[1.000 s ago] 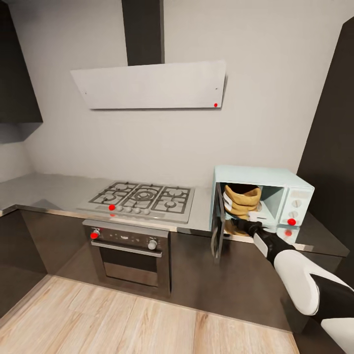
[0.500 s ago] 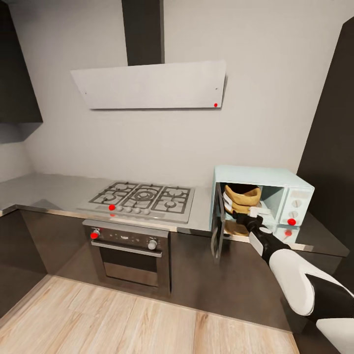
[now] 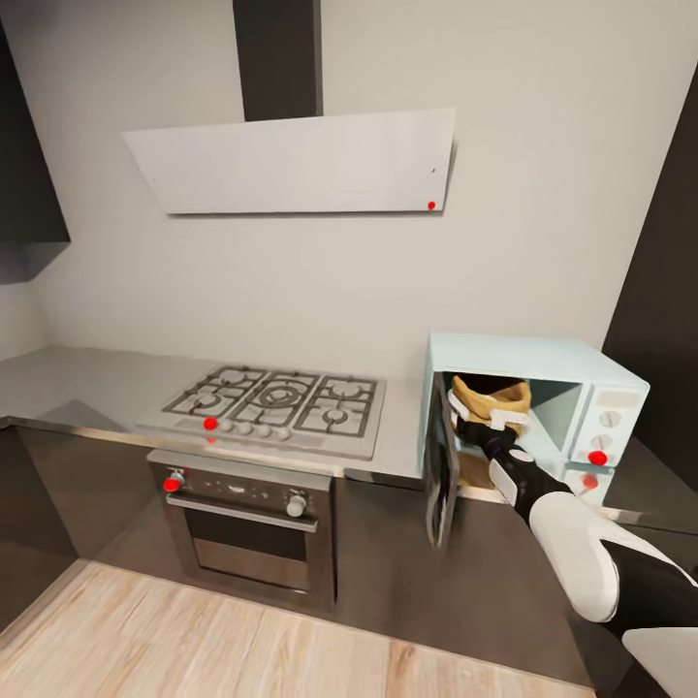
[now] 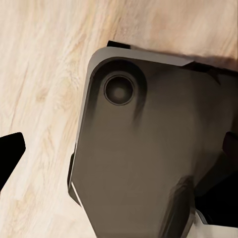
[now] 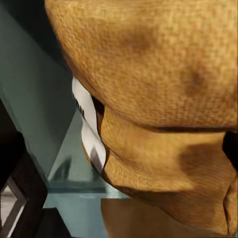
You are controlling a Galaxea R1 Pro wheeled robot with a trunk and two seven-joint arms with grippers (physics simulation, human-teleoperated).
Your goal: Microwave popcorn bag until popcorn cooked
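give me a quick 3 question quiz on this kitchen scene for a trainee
1. True or false: the dark glass door of the pale mint-blue boxy microwave stands open.
2. Where is the tan-brown wrinkled popcorn bag? A) on the gas hob B) inside the microwave's cavity C) on the wooden floor
3. Fill in: the arm reaching into the microwave, with the right gripper at the bag, is the robot's ____ arm.

Key: 1 true; 2 B; 3 right.
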